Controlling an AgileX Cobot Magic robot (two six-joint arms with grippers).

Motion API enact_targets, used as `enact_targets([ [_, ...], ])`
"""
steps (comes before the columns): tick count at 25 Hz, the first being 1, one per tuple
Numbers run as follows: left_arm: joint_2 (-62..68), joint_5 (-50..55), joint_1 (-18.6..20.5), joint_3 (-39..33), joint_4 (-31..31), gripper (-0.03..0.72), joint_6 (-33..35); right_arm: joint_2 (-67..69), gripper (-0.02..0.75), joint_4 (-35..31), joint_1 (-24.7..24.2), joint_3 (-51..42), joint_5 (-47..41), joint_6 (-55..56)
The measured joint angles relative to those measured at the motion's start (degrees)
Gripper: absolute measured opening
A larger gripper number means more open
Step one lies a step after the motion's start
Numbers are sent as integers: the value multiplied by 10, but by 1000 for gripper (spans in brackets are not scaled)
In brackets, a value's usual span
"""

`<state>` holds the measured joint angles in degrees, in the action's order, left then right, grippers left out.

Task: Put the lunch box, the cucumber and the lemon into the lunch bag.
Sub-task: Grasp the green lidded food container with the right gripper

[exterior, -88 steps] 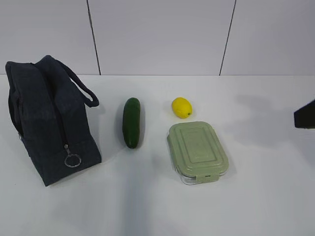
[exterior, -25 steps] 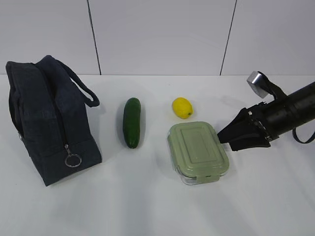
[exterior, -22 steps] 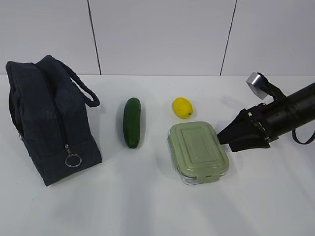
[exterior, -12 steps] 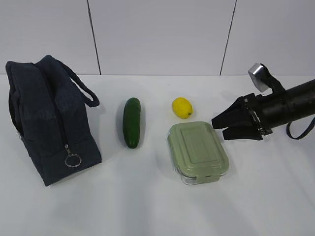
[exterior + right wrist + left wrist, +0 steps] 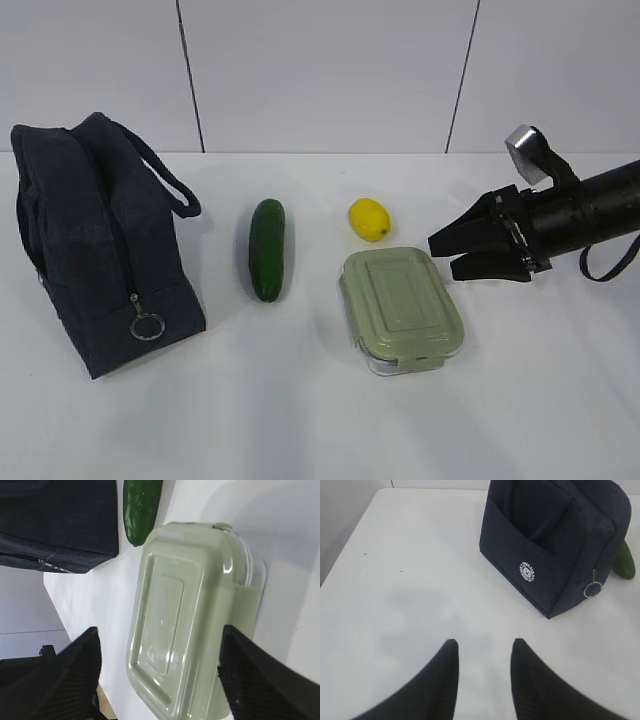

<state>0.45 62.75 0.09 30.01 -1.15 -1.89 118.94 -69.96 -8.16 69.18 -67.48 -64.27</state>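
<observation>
The navy lunch bag (image 5: 100, 250) stands at the left with its zipper shut and the ring pull (image 5: 147, 326) hanging at the near end. Right of it lie the dark green cucumber (image 5: 268, 248), the yellow lemon (image 5: 369, 219) and the sage-lidded lunch box (image 5: 402, 308). My right gripper (image 5: 442, 255) hovers open just right of the box's far corner. In the right wrist view the lunch box (image 5: 185, 615) lies between and beyond the wide-apart fingers of the right gripper (image 5: 160, 629). My left gripper (image 5: 484, 644) is open over bare table, short of the lunch bag (image 5: 555, 535).
The white table (image 5: 300, 420) carries everything, with a white panelled wall (image 5: 320, 70) behind. In the left wrist view the cucumber's tip (image 5: 625, 562) shows past the bag. The left table edge (image 5: 350, 535) runs beside the left gripper.
My right arm has come in from the right, lowered and rolled, so both fingers now show by the lunch box's far right corner. The objects have not moved.
</observation>
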Motion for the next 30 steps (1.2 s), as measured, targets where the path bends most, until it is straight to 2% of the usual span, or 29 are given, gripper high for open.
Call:
enact_targets([
  [6,0,0,0,0,0,240,0,-24,571,-25,0,-57,31,-38],
  [14,0,0,0,0,0,240,0,-66,571,-125,0,-158,93,-137],
  [30,0,0,0,0,0,240,0,-66,571,-132,0,-160,100,-167],
])
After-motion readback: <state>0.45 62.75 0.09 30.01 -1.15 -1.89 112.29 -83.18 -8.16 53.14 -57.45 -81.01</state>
